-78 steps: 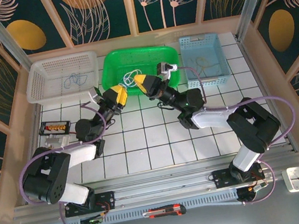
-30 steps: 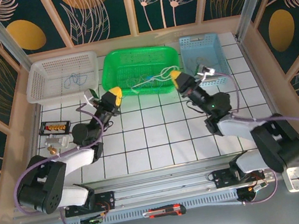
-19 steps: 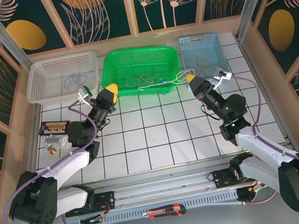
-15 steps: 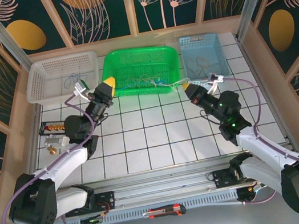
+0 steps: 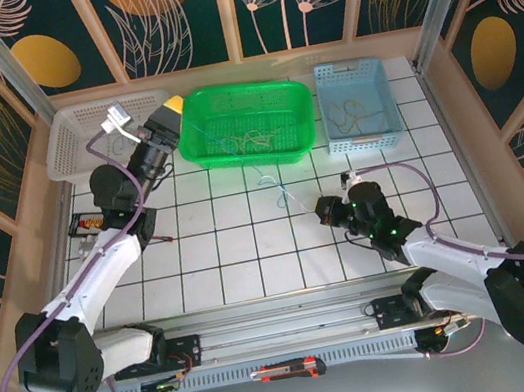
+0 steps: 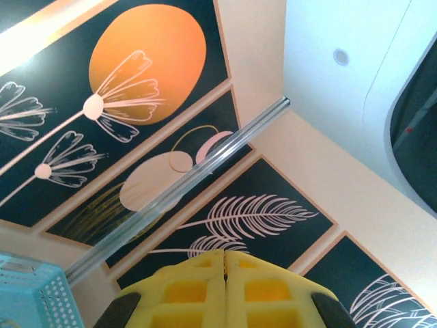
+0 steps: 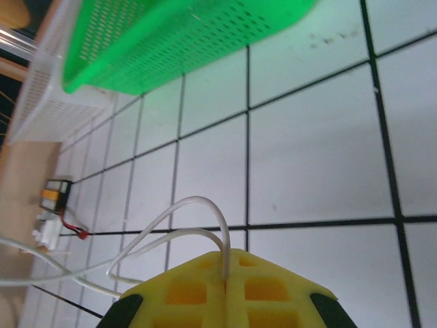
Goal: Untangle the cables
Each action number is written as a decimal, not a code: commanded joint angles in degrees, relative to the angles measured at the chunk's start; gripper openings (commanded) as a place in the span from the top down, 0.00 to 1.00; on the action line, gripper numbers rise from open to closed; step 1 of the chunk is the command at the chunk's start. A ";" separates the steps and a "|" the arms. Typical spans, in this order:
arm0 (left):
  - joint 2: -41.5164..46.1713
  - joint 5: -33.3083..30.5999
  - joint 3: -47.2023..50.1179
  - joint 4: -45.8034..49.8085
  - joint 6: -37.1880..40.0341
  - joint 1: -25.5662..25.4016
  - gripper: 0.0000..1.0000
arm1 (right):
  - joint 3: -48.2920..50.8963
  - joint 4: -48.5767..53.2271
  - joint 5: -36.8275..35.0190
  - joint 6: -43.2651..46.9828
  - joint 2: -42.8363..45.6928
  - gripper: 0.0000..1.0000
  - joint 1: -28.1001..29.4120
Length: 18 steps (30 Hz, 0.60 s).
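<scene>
Top external view puts your left fingers (image 5: 173,103) by the upper-left corner of the green basket (image 5: 237,85), pressed together on nothing visible, with the tangled cables (image 5: 247,140) lying in that basket's middle. Expect them to be light, limp and springy, so take one strand near a free end, not at the knot. The pale strand (image 5: 279,191) runs across the desk (image 5: 241,250) from upper left to lower right, its lower end pinched between your right fingers (image 7: 184,290) just right of centre.
</scene>
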<state>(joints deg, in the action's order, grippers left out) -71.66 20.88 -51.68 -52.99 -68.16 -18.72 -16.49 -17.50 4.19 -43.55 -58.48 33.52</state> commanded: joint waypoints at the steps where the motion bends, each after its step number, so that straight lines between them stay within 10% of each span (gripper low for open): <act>1: -0.95 0.74 -3.68 4.30 3.77 2.65 1.00 | 1.31 2.50 -4.84 0.55 -0.61 1.00 0.41; 18: -8.70 -0.18 -22.18 15.81 12.78 15.61 1.00 | 0.71 8.07 -6.69 0.56 6.48 1.00 0.48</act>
<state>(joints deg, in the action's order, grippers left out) -79.22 21.76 -70.24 -39.70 -59.07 -4.64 -14.22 -11.42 -0.62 -43.75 -53.19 33.54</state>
